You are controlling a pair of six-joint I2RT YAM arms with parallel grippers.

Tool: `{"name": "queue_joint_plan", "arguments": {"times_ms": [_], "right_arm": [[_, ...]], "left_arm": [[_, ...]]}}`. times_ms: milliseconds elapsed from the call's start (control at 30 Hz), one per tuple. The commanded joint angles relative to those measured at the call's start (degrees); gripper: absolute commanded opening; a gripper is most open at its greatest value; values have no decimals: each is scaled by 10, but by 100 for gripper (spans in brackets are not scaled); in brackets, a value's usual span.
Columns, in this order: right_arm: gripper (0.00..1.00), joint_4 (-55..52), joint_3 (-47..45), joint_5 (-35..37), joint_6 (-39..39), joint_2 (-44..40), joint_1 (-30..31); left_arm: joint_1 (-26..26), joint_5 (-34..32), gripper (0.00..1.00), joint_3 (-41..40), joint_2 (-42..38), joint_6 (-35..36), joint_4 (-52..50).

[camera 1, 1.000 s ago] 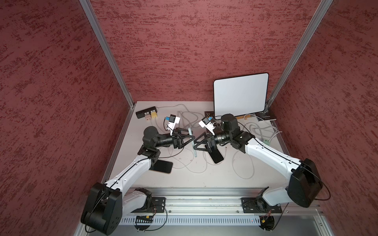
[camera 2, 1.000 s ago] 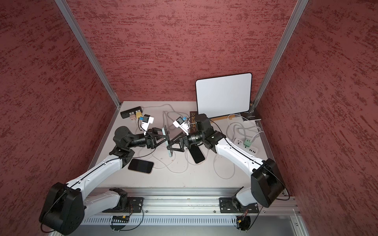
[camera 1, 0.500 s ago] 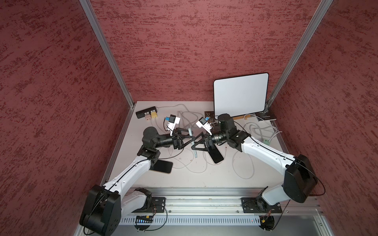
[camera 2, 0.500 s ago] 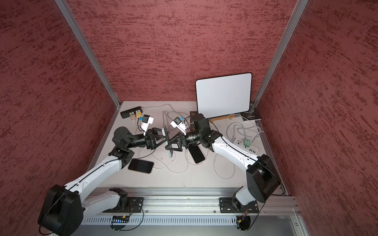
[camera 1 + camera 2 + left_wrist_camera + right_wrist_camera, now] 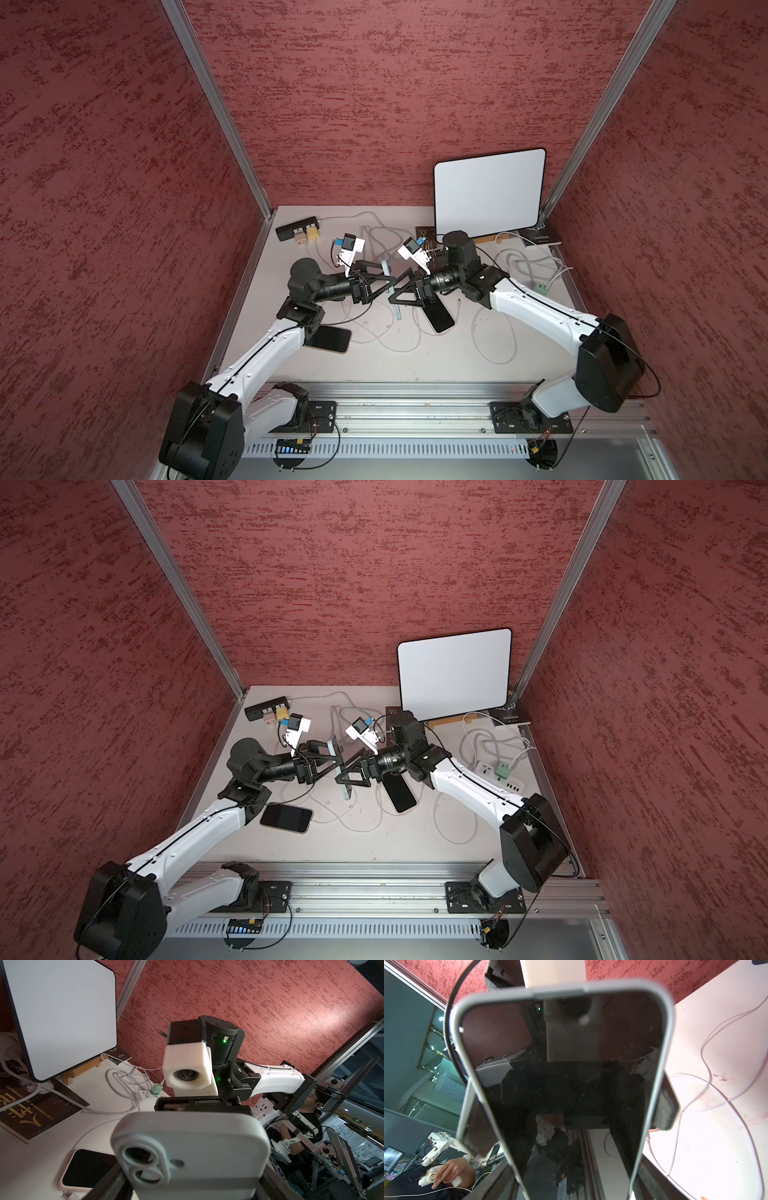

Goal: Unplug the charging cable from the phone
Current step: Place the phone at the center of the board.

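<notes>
A phone (image 5: 392,291) in a pale grey-blue case is held upright in the air, well above the table's middle, between the two grippers. My left gripper (image 5: 385,283) faces its back. In the left wrist view the phone's back (image 5: 207,1147) fills the gap between the left fingers, and I cannot see whether they press on it. My right gripper (image 5: 398,294) faces the screen (image 5: 560,1084), with a pad (image 5: 667,1105) against each long side of the case. White charging cable (image 5: 405,348) loops on the table below. The phone's port is hidden, so I cannot see whether the cable is plugged in.
A dark phone (image 5: 437,318) in a pink case lies just right of the grippers. Another phone (image 5: 329,338), with a cable at its end, lies under the left arm. A white tablet (image 5: 489,193) leans at the back right. A black power strip (image 5: 297,227) sits back left and a white strip (image 5: 505,781) sits right.
The right gripper has moved in toward the left one, and its jaws have drawn in round the phone. The phone has stayed where it was.
</notes>
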Motion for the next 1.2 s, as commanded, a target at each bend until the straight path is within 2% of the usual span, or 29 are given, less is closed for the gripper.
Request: {"name": "queue_joint_plan", "arguments": {"times_ms": [0, 167, 267, 467, 567, 733, 800, 1000, 1167], "right_arm": [[32, -30, 7, 42, -16, -12, 3], [24, -97, 15, 83, -34, -13, 3], [21, -133, 22, 113, -38, -9, 3], [21, -254, 61, 241, -30, 21, 9], [22, -318, 92, 320, -31, 41, 23], [26, -434, 157, 483, -36, 88, 58], [26, -464, 175, 528, -36, 106, 69], [28, -516, 216, 596, -35, 161, 97], [30, -538, 235, 618, -37, 207, 115]], "left_arm": [[0, -55, 97, 15, -24, 37, -59], [10, -124, 100, 2, -51, 40, -99], [13, -186, 100, -4, -72, 44, -130], [13, -321, 100, -8, -117, 54, -212], [13, -363, 100, -5, -133, 53, -242], [12, -404, 100, 5, -150, 55, -281], [12, -414, 100, 8, -155, 57, -293], [12, -441, 100, 10, -167, 64, -314], [12, -454, 100, 11, -171, 67, -322]]}}
